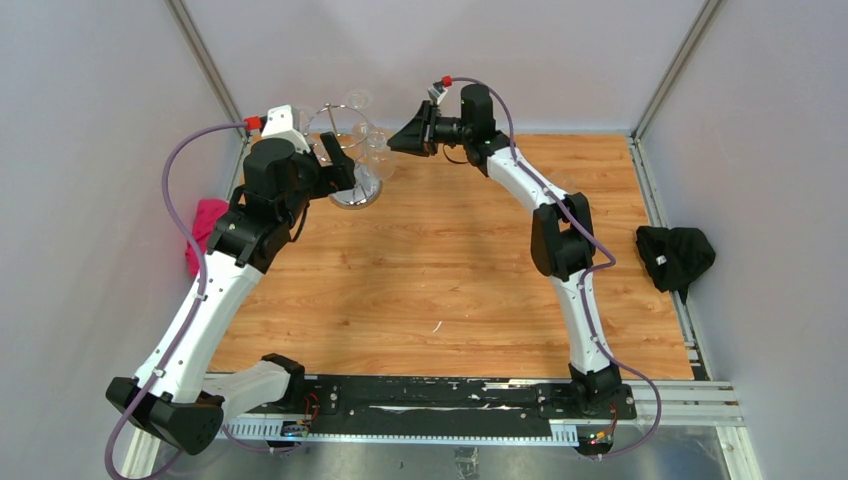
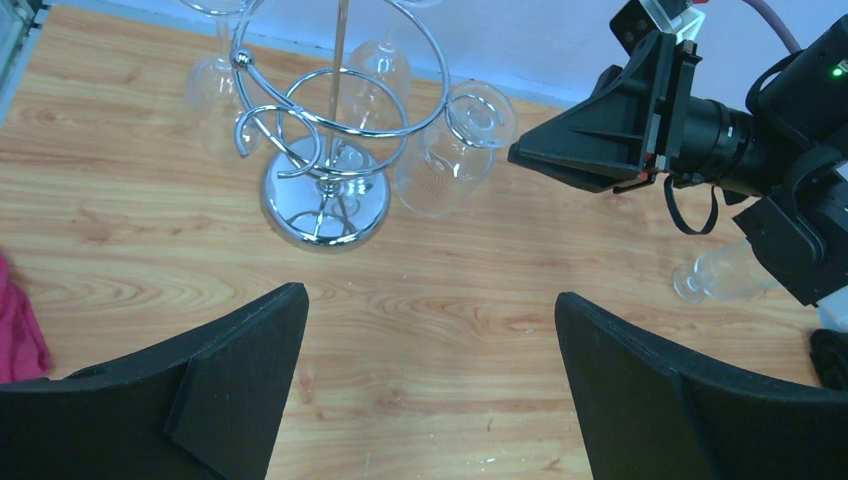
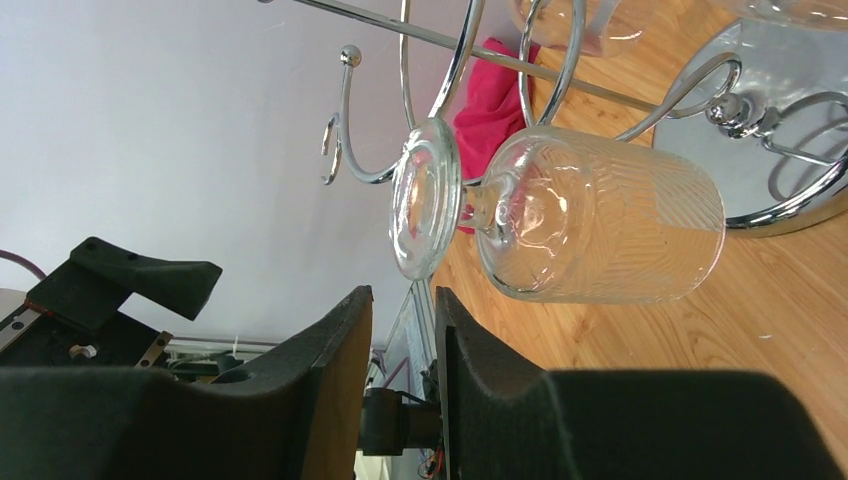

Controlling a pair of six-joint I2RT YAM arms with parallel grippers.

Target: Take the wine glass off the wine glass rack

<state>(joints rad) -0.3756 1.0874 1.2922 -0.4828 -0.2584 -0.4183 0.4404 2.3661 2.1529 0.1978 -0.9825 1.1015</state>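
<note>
The chrome wine glass rack point(image 1: 355, 190) stands at the far left of the wooden table, its round mirrored base point(image 2: 325, 205) and curled hooks point(image 3: 345, 130) in both wrist views. A clear ribbed wine glass point(image 3: 600, 215) hangs upside down from a hook on its right side point(image 2: 445, 165). My right gripper point(image 3: 403, 292) sits just short of the glass's foot point(image 3: 425, 210), jaws a narrow gap apart with nothing between them, not touching it. My left gripper point(image 2: 430, 295) hovers wide open on the near side of the rack, empty.
Other glasses point(image 2: 215, 85) hang on the rack's far side. One more glass point(image 2: 725, 272) lies on the table under the right arm. A pink cloth point(image 1: 205, 230) lies at the left edge, a black cloth point(image 1: 675, 255) off the right edge. Grey walls stand close behind.
</note>
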